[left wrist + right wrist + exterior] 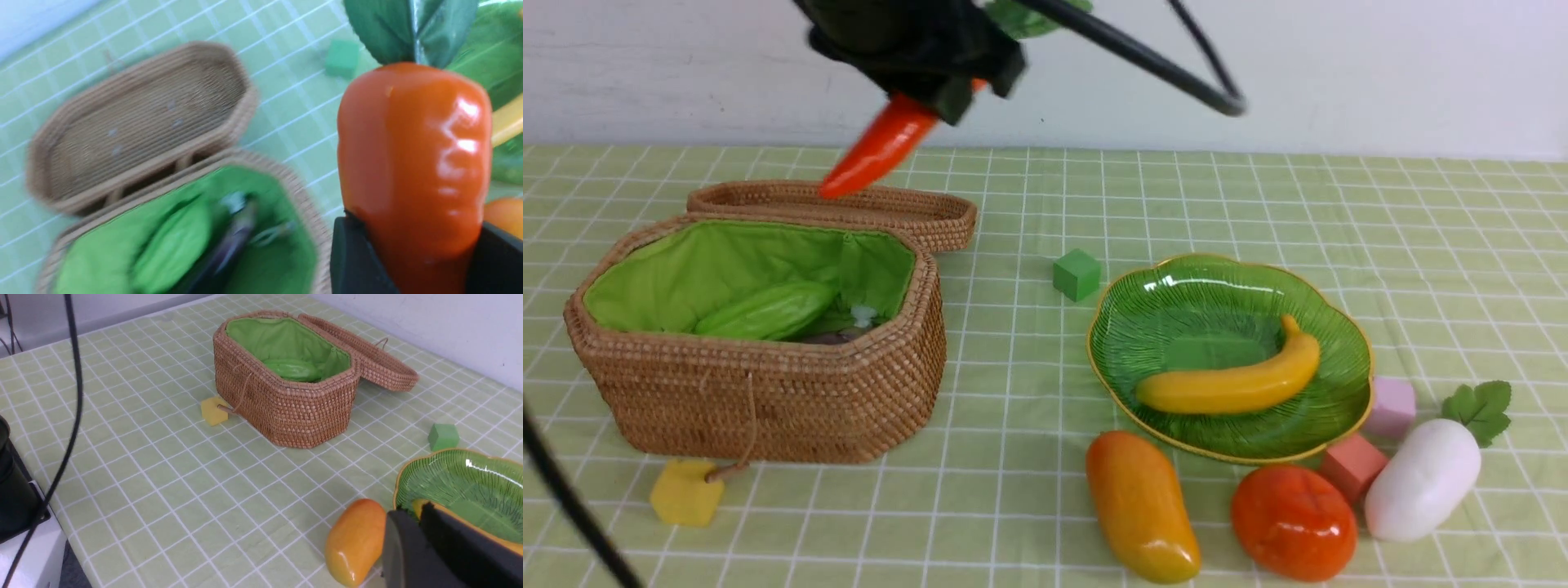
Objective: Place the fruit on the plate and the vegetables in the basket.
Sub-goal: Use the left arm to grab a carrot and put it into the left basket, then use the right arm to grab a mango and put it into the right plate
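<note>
My left gripper [947, 90] hangs high above the open wicker basket [768, 392], shut on the orange carrot [874, 151], whose tip slants down over the basket's back rim. In the left wrist view the carrot [412, 163] fills the space between the black fingers [347, 253]. A light-green pod [768, 312] and a dark eggplant [233, 241] lie on the green lining. The banana [1233, 380] lies on the green plate [1176, 294]. In front of the plate lie the mango [1141, 506], persimmon [1293, 523] and white radish [1421, 482]. My right gripper [412, 516] is shut and empty, high up, out of the front camera's view.
The basket's lid [849, 208] lies open behind it. Foam cubes are scattered about: green [1076, 274] left of the plate, yellow [686, 492] by the basket's front, pink [1392, 406] and red [1352, 465] between plate and radish. Black cables cross the top and lower left.
</note>
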